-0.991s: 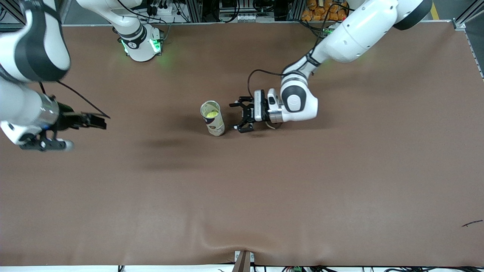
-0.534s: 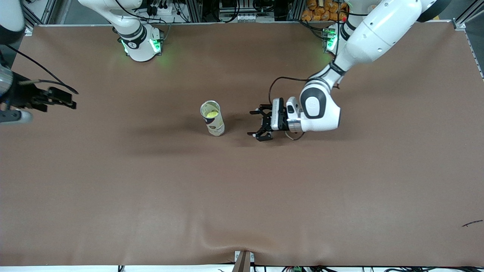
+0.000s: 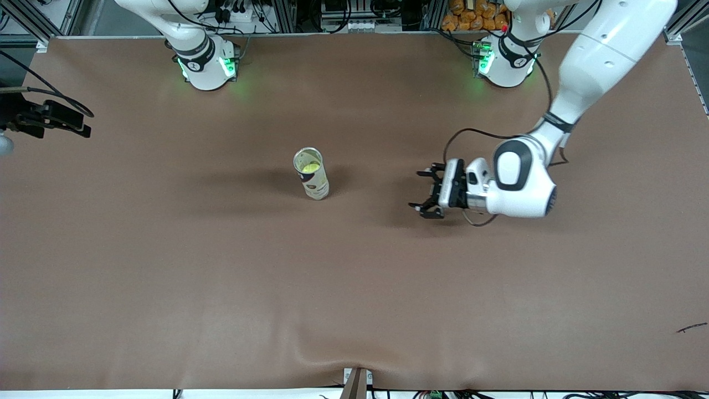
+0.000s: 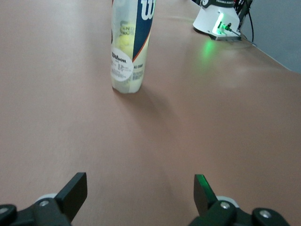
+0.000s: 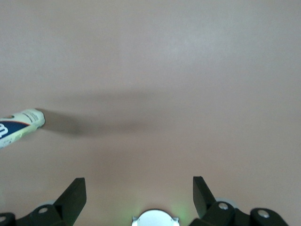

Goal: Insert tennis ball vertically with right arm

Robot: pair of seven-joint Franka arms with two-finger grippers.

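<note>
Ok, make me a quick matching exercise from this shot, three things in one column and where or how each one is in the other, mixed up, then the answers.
Column one:
1. tennis ball
2. left gripper
3. right gripper

Column two:
A. open, at the right arm's end of the table
B. inside the upright can
C. open, low over bare table, apart from the can toward the left arm's end

Pairs: 1-B, 2-C, 3-A
</note>
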